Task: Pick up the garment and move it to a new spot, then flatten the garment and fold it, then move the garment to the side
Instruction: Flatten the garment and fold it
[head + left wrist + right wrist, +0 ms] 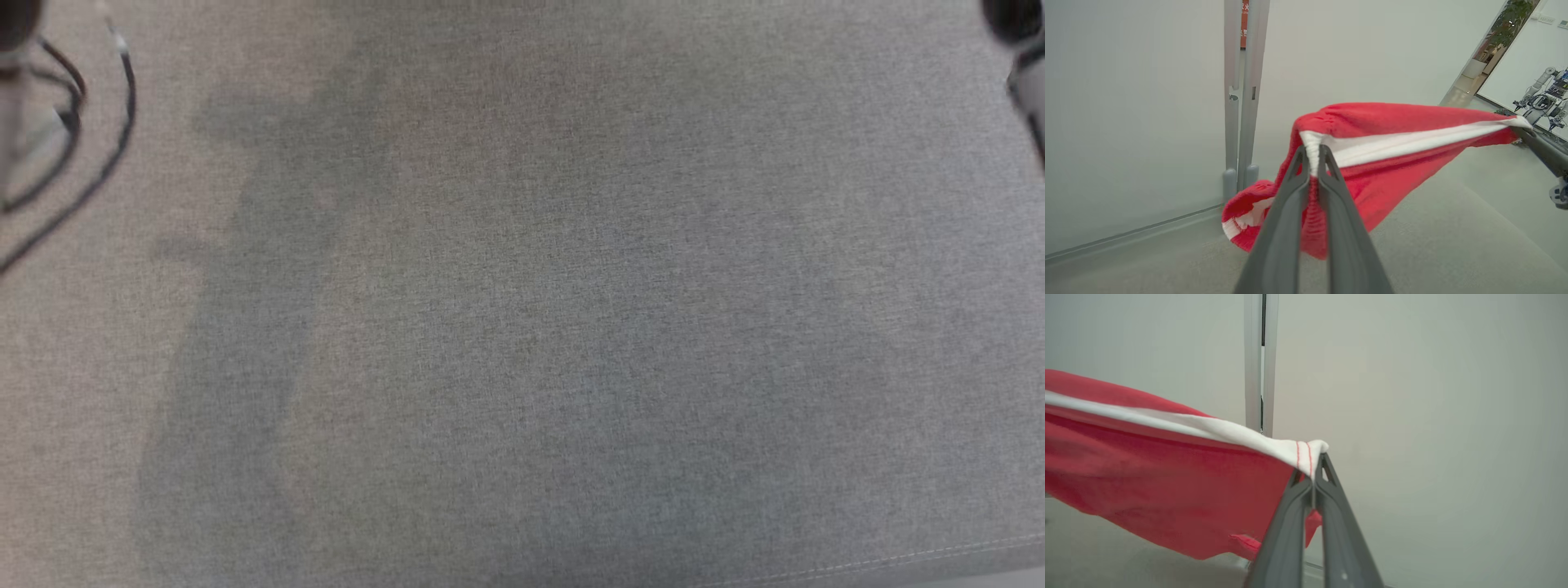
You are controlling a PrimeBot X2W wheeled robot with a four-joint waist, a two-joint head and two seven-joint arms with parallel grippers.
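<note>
Left wrist view: the red garment (1396,175) hangs in the air, stretched between both grippers, with its white band (1412,143) pulled taut and the rest sagging below.
Handling: it looks like a soft, light, limp knit, likely to bunch and drape when lowered. It is best held at the band's two ends, as now.
Left gripper (1312,157): clamped on one end of the band.
Right gripper (1316,463): clamped on the hemmed corner at the other end.
Grey cloth surface (571,327): lies under the garment, a fit place to spread it.
Post (1245,81): stands against the pale wall behind.
</note>
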